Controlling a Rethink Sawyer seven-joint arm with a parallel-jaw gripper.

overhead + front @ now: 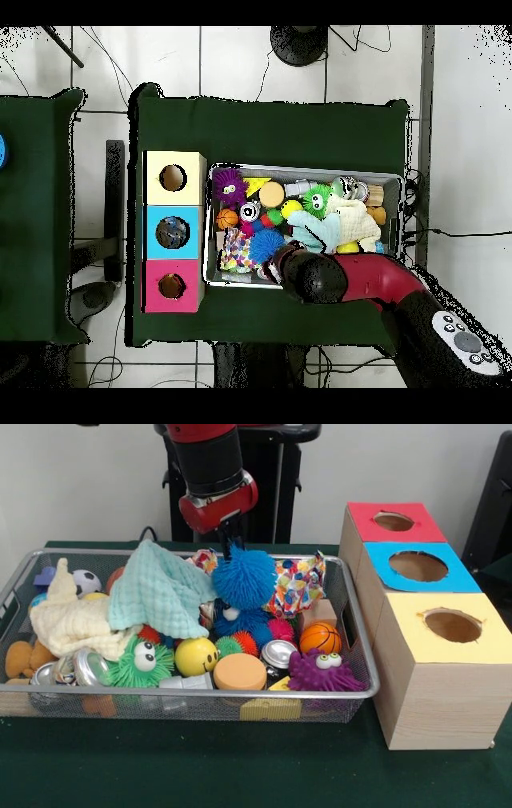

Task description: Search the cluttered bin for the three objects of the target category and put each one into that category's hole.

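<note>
The wire mesh bin (pixel 364 664) is packed with toys. My gripper (pixel 229 546) comes down over its far middle and meets the top of a blue spiky ball (pixel 245 578), which sits high on the pile. A tan-brown plush (pixel 19 658) lies at the bin's left end, partly under a cream cloth (pixel 68 624). No other plush shows clearly. The red-topped box's hole (pixel 394 521) is at the far right and is empty. In the overhead view my arm (pixel 340 277) covers the gripper, and the red-topped box's hole (pixel 172 286) is at the left.
A mint cloth (pixel 160 588) drapes over the pile's left middle. Spiky balls with googly eyes, green (pixel 142 662) and purple (pixel 322 672), a small basketball (pixel 320 638) and tins fill the front. The blue-topped (pixel 418 566) and yellow-topped (pixel 452 626) boxes stand right of the bin.
</note>
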